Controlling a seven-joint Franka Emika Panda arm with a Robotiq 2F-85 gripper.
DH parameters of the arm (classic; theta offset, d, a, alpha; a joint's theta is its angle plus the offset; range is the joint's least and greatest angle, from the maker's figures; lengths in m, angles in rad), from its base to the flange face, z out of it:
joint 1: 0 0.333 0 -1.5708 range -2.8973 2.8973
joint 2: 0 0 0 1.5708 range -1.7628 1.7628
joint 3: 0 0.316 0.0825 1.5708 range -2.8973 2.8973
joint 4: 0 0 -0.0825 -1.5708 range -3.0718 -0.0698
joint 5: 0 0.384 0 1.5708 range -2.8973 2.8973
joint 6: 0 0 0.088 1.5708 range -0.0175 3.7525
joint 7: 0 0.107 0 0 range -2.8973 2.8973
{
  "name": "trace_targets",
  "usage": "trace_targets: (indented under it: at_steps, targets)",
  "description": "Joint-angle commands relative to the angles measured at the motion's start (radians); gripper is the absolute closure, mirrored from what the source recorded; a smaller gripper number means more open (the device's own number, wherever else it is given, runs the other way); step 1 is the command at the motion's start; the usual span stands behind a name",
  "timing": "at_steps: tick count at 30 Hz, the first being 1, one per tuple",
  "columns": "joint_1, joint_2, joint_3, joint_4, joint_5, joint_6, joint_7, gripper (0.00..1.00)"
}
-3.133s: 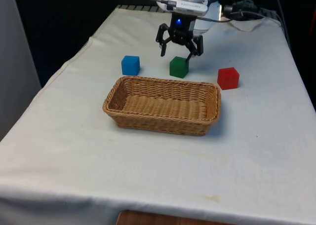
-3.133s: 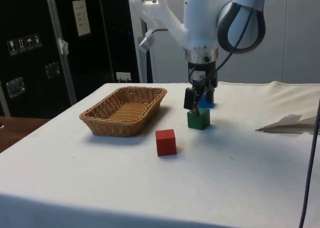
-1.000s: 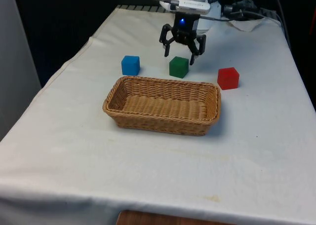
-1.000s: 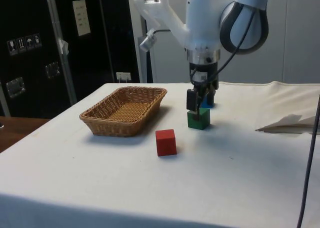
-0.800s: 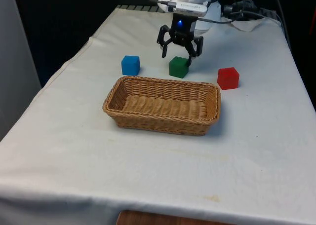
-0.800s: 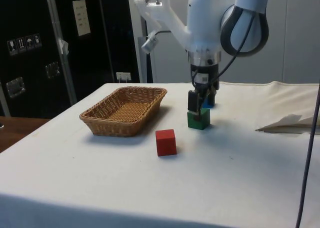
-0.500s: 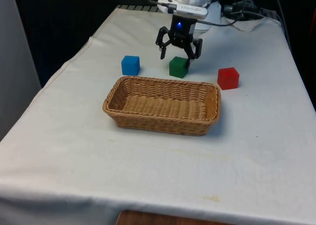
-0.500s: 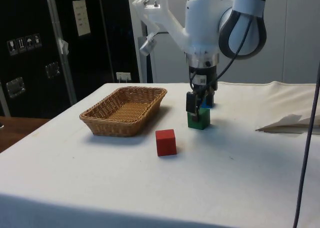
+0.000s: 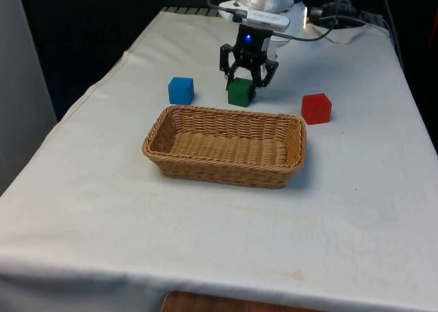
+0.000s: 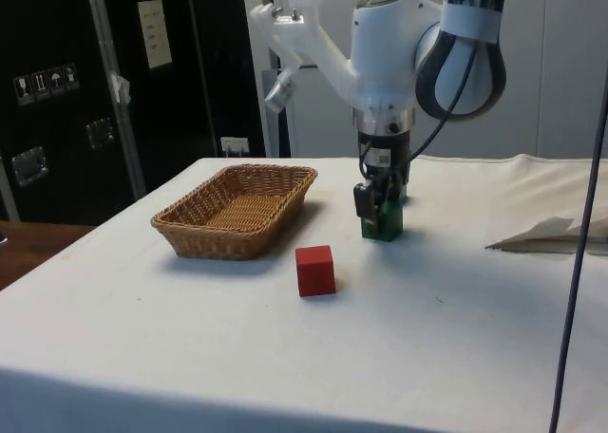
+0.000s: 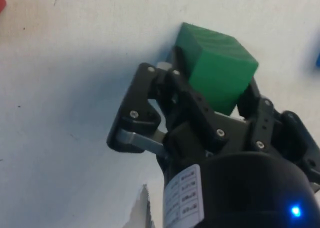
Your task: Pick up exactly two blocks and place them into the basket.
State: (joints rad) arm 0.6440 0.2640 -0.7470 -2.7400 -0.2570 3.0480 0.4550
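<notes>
Gripper (image 9: 248, 78) is now clamped on the green block (image 9: 241, 92); half a second ago the fingers were spread either side of it, and now they've pinched in against its sides, which the wrist view shows nicely with the green block (image 11: 215, 73) squeezed between them. Looks like the block got nudged a bit toward the front view's left as they closed. So my read is the first grab is made and the lift is what's left, then the carry over the rim. It seems to sit on the cloth or barely off it, can't tell from the side view, where the gripper (image 10: 378, 210) covers most of the block (image 10: 384, 221). Going near to far in the front view: the wicker basket (image 9: 165, 126) with nothing in it, long axis running left-right across the table, then the row of blocks just behind it, blue block (image 9: 181, 90) at left, green in the middle, red block (image 9: 316, 108) at right. The green one's a cube, so no real long axis; it's turned slightly, a corner angled toward the basket.
</notes>
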Motion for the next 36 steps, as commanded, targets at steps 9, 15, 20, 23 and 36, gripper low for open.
trace_targets:
  at_steps: [9,15,20,23,36]
  targets:
    - [-0.004,-0.012,0.002,-0.002,0.001,-0.001,-0.002,1.0]
    - [0.011,-0.038,-0.019,0.009,-0.009,-0.031,-0.004,1.0]
    - [0.004,-0.065,-0.005,0.005,-0.002,-0.042,-0.009,1.0]
    - [0.018,-0.103,-0.025,0.02,-0.024,-0.089,-0.001,1.0]
    - [0.015,-0.202,-0.015,0.032,-0.034,-0.174,-0.001,1.0]
